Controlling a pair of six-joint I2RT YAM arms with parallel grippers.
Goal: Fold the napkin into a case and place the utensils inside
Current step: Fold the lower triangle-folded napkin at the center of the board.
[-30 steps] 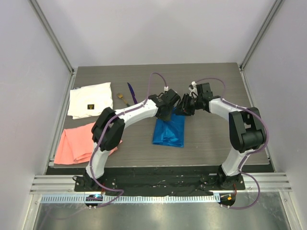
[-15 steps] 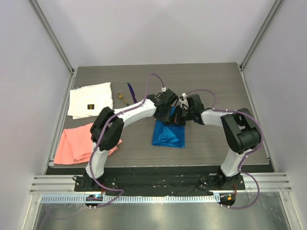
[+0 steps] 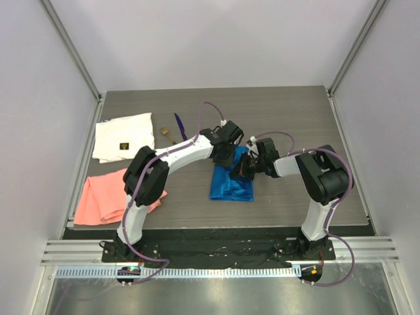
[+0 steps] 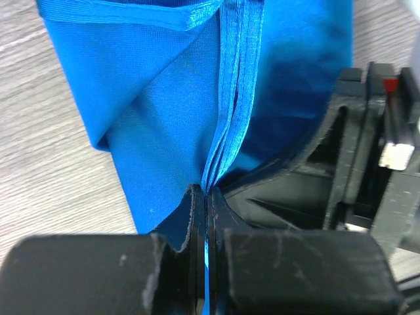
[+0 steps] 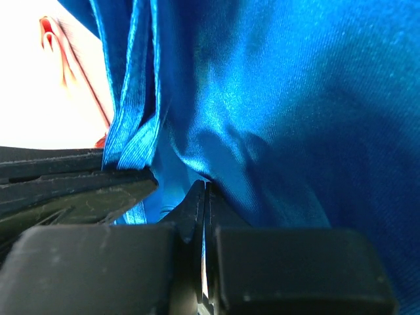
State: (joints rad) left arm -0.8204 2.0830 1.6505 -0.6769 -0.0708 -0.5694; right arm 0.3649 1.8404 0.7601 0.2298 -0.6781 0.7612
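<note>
Inwards both forearms, left tool and right tool tight on the napkin.

**A:** how are the arms sitting here?

**B:** Both lean in toward the middle. The left arm bends at the elbow and stretches up and to the right from its base. The left gripper has its fingers pressed tight on a folded edge of the napkin.

**A:** and the other side?

**B:** The right arm folds back hard at the elbow, forearm low and pointing left. The right gripper is clamped flat too, with a pucker of the same cloth pinched at its tips. The two grippers sit just beside each other, almost touching.
</note>
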